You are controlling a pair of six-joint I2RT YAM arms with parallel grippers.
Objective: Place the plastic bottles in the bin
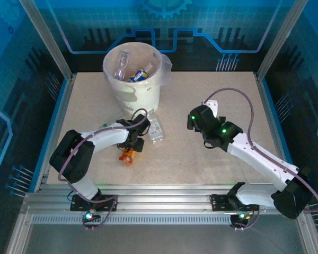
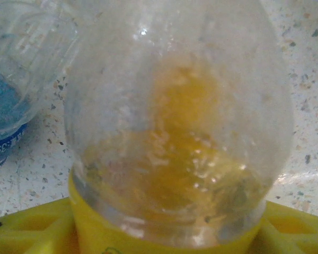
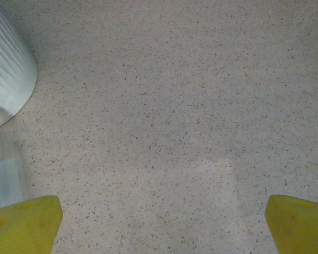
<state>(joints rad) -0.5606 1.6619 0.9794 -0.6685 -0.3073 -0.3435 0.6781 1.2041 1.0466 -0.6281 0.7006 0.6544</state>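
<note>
My left gripper (image 1: 132,145) at the clear, orange-tinted plastic bottle (image 2: 175,148)
I couldn't tell its grip; right gripper (image 3: 161,222) gaped empty, four o'clock from the white round bin (image 1: 143,98).

The tabletop (image 1: 185,164) is a pale, speckled slab. The bin (image 1: 140,98), white with a ribbed wall, stands on it by the far edge, left of the middle. A clear bottle (image 1: 156,129) lies on its side just in front of the bin's foot, near the tabletop's middle. An orange bottle (image 1: 127,156) lies left of it, closer to the near edge and apart from the clear one.
</note>
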